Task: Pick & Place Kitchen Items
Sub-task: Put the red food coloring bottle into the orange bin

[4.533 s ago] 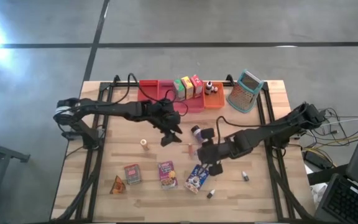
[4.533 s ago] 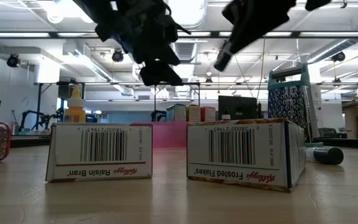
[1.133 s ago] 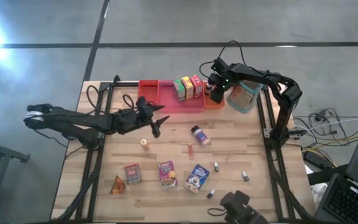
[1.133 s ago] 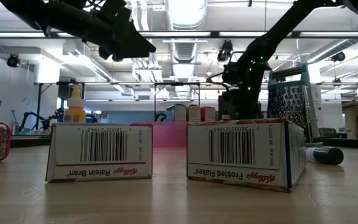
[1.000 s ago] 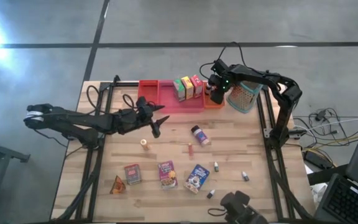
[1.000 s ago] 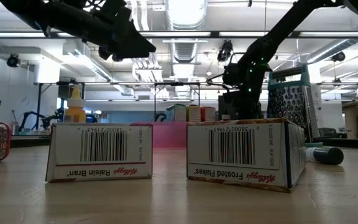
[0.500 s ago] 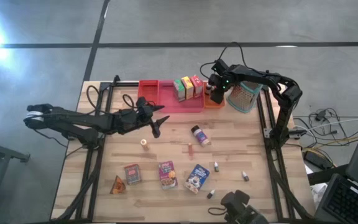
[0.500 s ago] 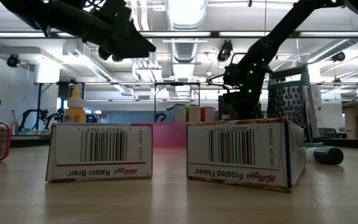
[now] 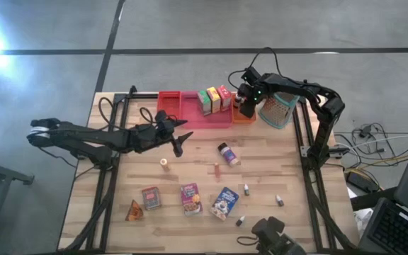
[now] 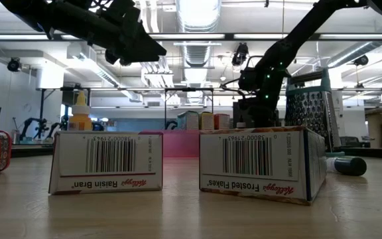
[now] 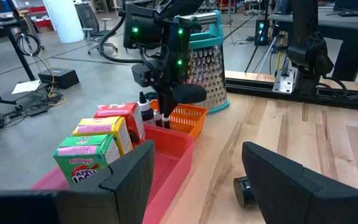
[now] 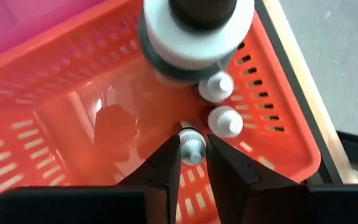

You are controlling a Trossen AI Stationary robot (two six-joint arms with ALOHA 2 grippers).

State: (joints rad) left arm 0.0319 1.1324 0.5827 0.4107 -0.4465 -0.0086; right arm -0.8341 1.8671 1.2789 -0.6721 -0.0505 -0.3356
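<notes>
Now the right end effector (image 12: 193, 163), having carried a small bottle (image 12: 191, 147) off the counter (image 9: 289, 170), is pinching it over the orange bin (image 12: 55, 106); the left end effector (image 9: 178, 145) is waiting mid-counter, fingers apart

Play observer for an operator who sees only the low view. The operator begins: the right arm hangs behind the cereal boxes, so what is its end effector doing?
Observer: The right wrist view shows the right end effector down inside the orange basket, its fingers closed on a small bottle.
Operator: Is anything else in that basket?
Observer: Yes. Two more white-topped bottles sit right beside it.
Operator: And the left arm?
Observer: From above, the left end effector hovers over the wooden table near the red tray. The left wrist view shows it open and empty.
</notes>
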